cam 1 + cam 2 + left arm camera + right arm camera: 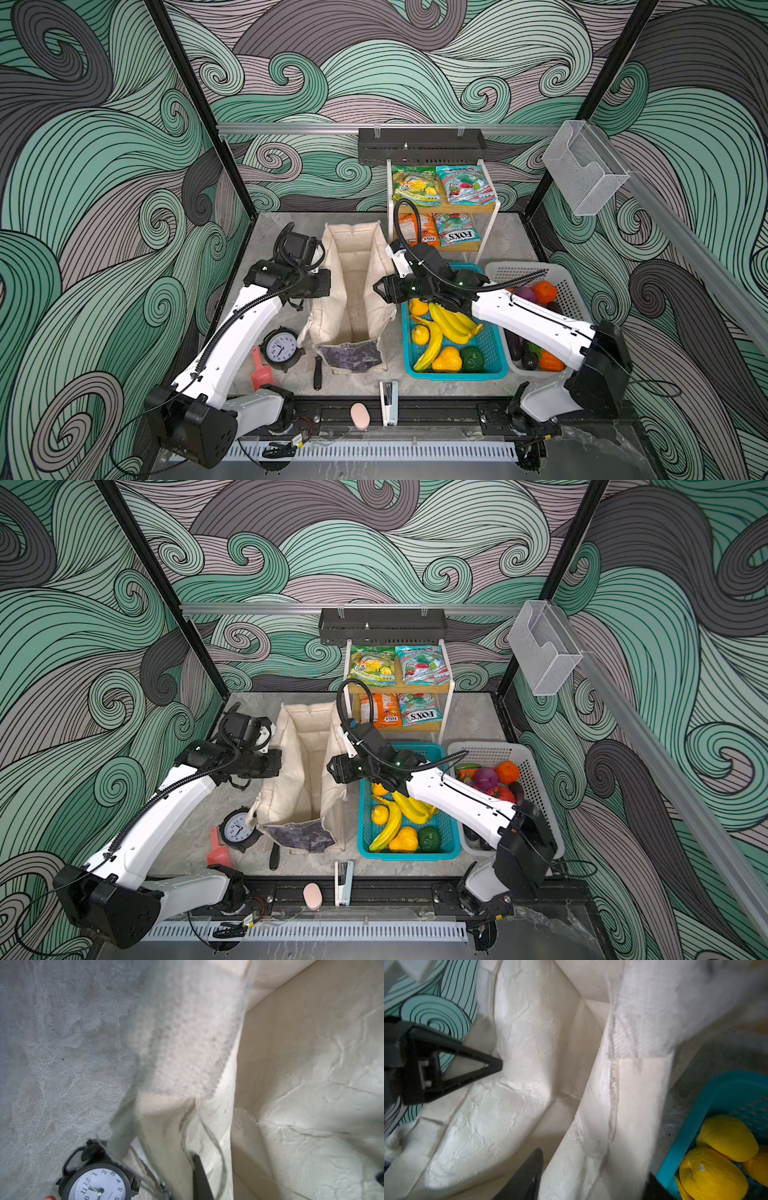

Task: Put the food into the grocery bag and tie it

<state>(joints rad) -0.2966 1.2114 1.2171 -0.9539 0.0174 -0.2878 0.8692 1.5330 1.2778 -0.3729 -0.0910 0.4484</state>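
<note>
Left tool [326, 286] at grocery bag [353, 266], grey tabletop [511, 245], swirl-patterned walls [374, 75]

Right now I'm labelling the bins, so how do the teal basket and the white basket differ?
The teal basket holds yellow bananas; the white basket holds a purple onion and an orange. The teal basket stands beside the grocery bag; the white basket sits farther right. Both are perforated plastic.
</note>
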